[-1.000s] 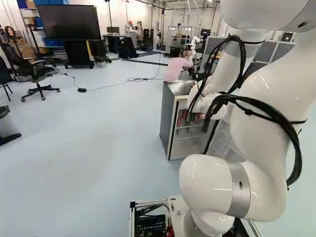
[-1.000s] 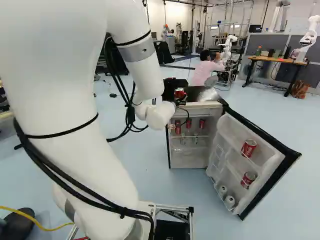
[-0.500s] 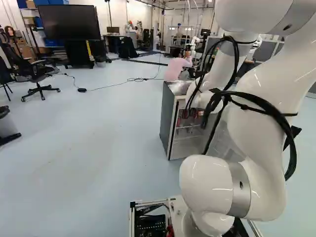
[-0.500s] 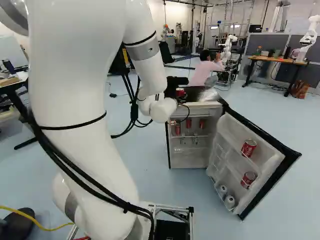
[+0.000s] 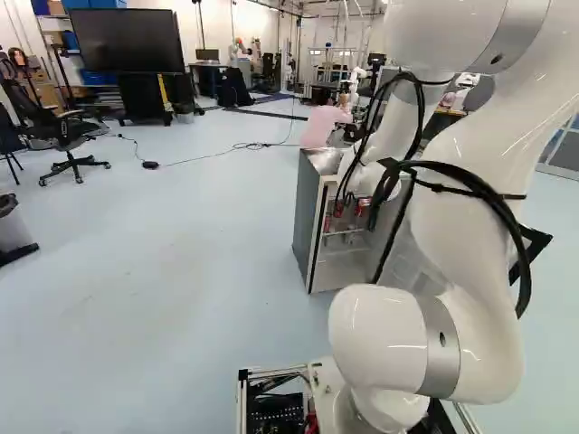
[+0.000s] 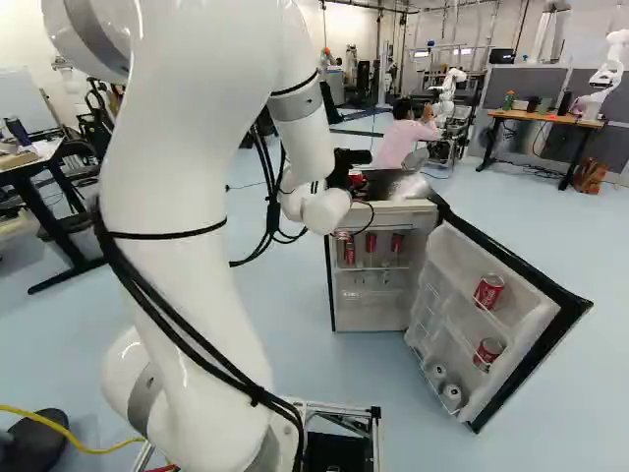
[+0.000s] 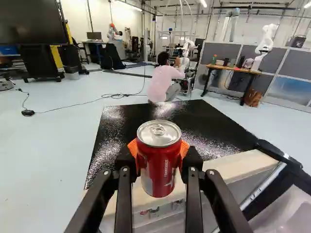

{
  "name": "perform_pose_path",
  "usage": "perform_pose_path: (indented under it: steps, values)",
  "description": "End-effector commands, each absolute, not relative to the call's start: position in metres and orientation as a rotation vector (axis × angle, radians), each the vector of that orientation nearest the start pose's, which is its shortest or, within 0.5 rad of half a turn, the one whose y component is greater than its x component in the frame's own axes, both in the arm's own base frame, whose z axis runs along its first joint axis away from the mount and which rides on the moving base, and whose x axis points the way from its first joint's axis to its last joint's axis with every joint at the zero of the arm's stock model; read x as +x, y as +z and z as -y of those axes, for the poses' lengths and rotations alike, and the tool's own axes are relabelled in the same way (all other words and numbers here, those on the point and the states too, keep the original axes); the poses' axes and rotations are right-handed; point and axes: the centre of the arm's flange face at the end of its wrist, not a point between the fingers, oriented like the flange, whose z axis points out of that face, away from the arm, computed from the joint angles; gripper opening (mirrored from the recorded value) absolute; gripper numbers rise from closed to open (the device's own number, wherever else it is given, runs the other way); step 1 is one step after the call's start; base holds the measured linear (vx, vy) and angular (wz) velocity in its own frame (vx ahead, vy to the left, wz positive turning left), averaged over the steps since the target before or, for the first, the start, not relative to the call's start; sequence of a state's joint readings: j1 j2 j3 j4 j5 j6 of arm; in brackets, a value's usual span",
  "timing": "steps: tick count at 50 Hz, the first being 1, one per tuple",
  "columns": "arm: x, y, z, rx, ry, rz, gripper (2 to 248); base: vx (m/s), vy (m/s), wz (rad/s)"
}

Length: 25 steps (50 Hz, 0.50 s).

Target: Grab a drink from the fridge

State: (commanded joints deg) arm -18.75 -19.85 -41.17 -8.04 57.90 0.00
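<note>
Pale floor (image 5: pixel 163 271) runs wide along the closed side of the small fridge (image 5: pixel 307 217); its door (image 6: pixel 421 339) swings out, free edge reaching well right in the right base view. The speckled black top (image 7: pixel 199 119) ends in a cream front edge (image 7: pixel 238 165). Beyond, a person (image 7: pixel 163 82) crouches. The gripper (image 6: pixel 351 180) is clamped on a red soda can (image 7: pixel 158 167), upright between its orange pads (image 7: pixel 184 148), by that edge.

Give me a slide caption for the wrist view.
The gripper holds a red can upright, the fridge top black and speckled beyond it.
</note>
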Motion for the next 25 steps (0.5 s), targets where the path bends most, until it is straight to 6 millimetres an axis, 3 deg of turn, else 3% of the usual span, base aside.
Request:
perform_pose_path:
  steps: [25]
  values:
    - [0.518, 0.36, 0.159, -2.547, -2.089, -0.184, 98, 0.0, 0.0, 0.0]
